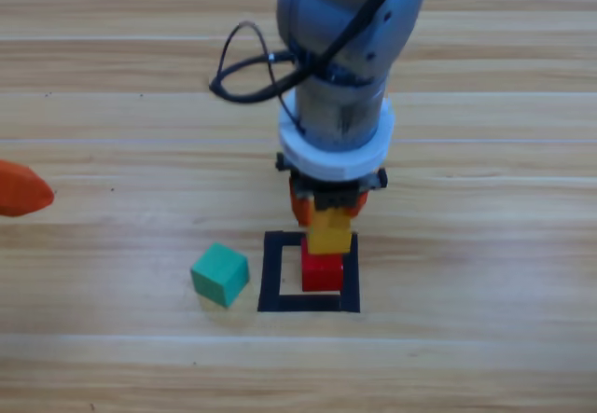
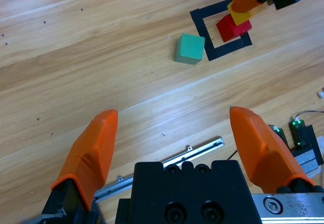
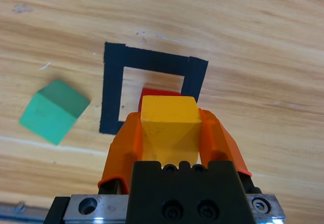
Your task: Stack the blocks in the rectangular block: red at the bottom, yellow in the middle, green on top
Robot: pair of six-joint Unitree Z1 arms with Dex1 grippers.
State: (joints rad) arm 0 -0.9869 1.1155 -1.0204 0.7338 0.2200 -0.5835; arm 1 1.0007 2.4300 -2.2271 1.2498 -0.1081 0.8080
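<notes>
From above, the right gripper (image 1: pixel 328 215) hung over the rectangular block (image 1: pixel 271 275), its jaws pinching the yellow cube (image 1: pixel 330 236). That cube sat directly above the red cube (image 1: pixel 322 272), which lay inside the tape outline toward its right side; whether the two touched could not be told. The green cube (image 1: pixel 221 274) rested on the wooden table (image 1: pixel 112 357) just left of the outline, outside it. The left gripper (image 1: pixel 20 189) showed only as an orange tip at the picture's left edge, well left of the outline.

In the left wrist view, the left gripper (image 2: pixel 174 148) had its jaws spread wide with nothing between them. Far ahead lay the outline (image 2: pixel 202 29), with the red cube (image 2: pixel 232 28) in it, the yellow cube (image 2: pixel 240 16) over that, and the green cube (image 2: pixel 190 48) just beside the tape.

In the right wrist view, the right gripper (image 3: pixel 169 133) clamped the yellow cube (image 3: pixel 168 128) between both jaws. A sliver of the red cube (image 3: pixel 158 92) showed beyond it, within the outline (image 3: pixel 112 90). The green cube (image 3: pixel 54 111) lay outside it.

Counted: three cubes, one of each colour, one outline, two grippers.
</notes>
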